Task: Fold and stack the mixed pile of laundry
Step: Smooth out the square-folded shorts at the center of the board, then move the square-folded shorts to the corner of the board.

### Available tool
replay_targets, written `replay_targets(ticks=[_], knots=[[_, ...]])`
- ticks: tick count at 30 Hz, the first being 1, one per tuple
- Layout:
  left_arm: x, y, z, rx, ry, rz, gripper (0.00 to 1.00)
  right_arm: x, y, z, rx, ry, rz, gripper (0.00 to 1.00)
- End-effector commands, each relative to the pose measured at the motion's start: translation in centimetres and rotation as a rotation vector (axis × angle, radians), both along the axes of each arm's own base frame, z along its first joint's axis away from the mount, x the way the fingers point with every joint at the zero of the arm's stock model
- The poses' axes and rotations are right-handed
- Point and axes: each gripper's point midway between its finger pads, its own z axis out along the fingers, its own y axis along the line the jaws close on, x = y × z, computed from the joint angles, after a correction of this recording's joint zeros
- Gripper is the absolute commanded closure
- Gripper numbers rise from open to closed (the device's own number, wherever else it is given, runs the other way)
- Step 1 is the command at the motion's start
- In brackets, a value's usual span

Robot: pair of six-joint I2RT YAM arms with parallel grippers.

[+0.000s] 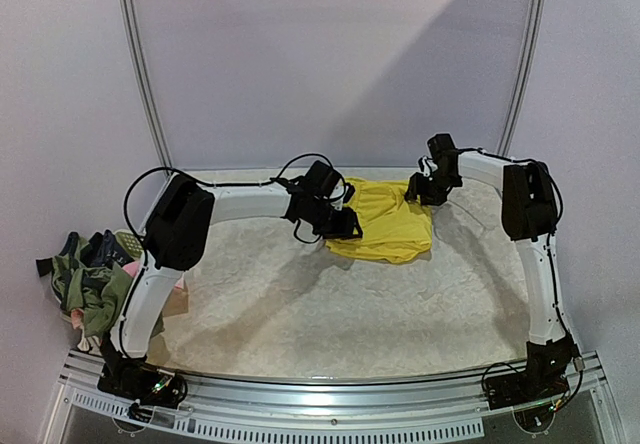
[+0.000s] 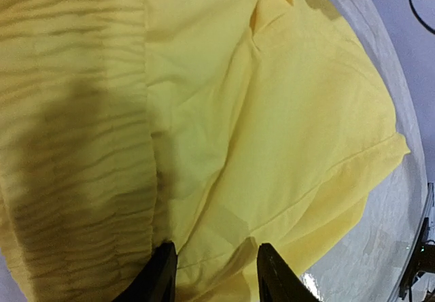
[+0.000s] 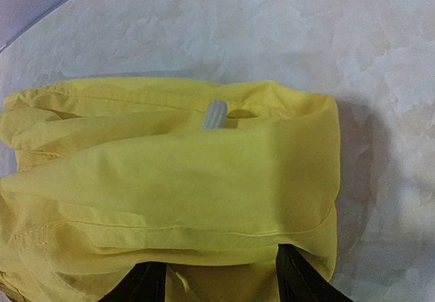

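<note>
The two arm bases [image 1: 140,382] sit bolted at the near edge of the table [image 1: 330,314], and both arms reach toward its far side. There the yellow shorts [image 1: 392,222] lie spread on the table's pale, mottled surface, well apart from the rest of the laundry pile [image 1: 88,276]. That pile is a heap of olive-green and dark blue-grey cloth at the table's left edge, just beside the left arm.

The left hand [image 1: 342,226] is at the left edge of the shorts. Its wrist camera shows its two black fingers [image 2: 163,275] standing apart, with yellow fabric filling the gap between them. The gathered waistband [image 2: 68,145] runs down the left of that view.

The right hand [image 1: 421,192] is at the far right corner of the shorts. Its fingers [image 3: 298,280] also stand well apart, and a thick fold of the yellow cloth covers their tips. A small pale ribbed cord end [image 3: 214,114] pokes out of a seam near the garment's far edge. Beyond it only bare table shows.
</note>
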Motion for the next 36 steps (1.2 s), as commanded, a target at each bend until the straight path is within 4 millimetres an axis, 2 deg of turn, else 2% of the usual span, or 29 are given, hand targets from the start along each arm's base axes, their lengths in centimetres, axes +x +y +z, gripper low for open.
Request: replay_targets(ticks=[1, 6, 8, 11, 15, 17, 18, 20, 22, 25, 30, 36], knots=[[-3.0, -0.2, 0.1, 0.009, 0.037, -0.028, 0.59, 0.4, -1.7, -1.5, -0.044, 0.033, 0.001, 0.42], [-2.2, 0.2, 5.0, -0.026, -0.074, -0.033, 0.57, 0.0, -0.1, 2.7, -0.013, -0.028, 0.064, 0.33], [-2.0, 0.3, 6.6, -0.037, -0.107, -0.036, 0.56, -0.6, 0.5, 4.7, -0.013, -0.056, 0.087, 0.28], [-2.0, 0.6, 8.7, -0.056, -0.142, -0.039, 0.53, -1.8, 1.1, 6.6, -0.028, -0.083, 0.101, 0.21], [-1.6, 2.0, 11.0, -0.055, -0.196, -0.030, 0.47, -4.0, 1.1, 9.8, -0.051, -0.132, 0.090, 0.17], [-0.8, 3.1, 12.0, -0.040, -0.220, -0.018, 0.46, -5.4, 1.5, 10.5, -0.042, -0.145, 0.094, 0.16], [-0.4, 3.6, 12.3, -0.032, -0.224, -0.014, 0.46, -6.6, 2.1, 9.8, -0.035, -0.129, 0.104, 0.16], [0.5, 4.8, 12.6, -0.021, -0.214, -0.007, 0.47, -8.3, 3.3, 11.5, -0.003, -0.166, 0.130, 0.17], [1.0, 5.4, 13.0, -0.022, -0.211, -0.011, 0.47, -10.1, 4.5, 11.9, 0.010, -0.177, 0.162, 0.19], [1.4, 6.3, 13.4, -0.003, -0.221, -0.017, 0.47, -12.1, 5.3, 11.3, 0.023, -0.171, 0.174, 0.20], [1.1, 8.0, 14.1, 0.007, -0.245, -0.003, 0.48, -14.3, 3.9, 9.8, 0.039, -0.143, 0.088, 0.17], [-0.7, 11.7, 14.1, 0.064, -0.296, 0.061, 0.47, -16.4, 3.3, 9.4, 0.137, -0.116, 0.046, 0.07]])
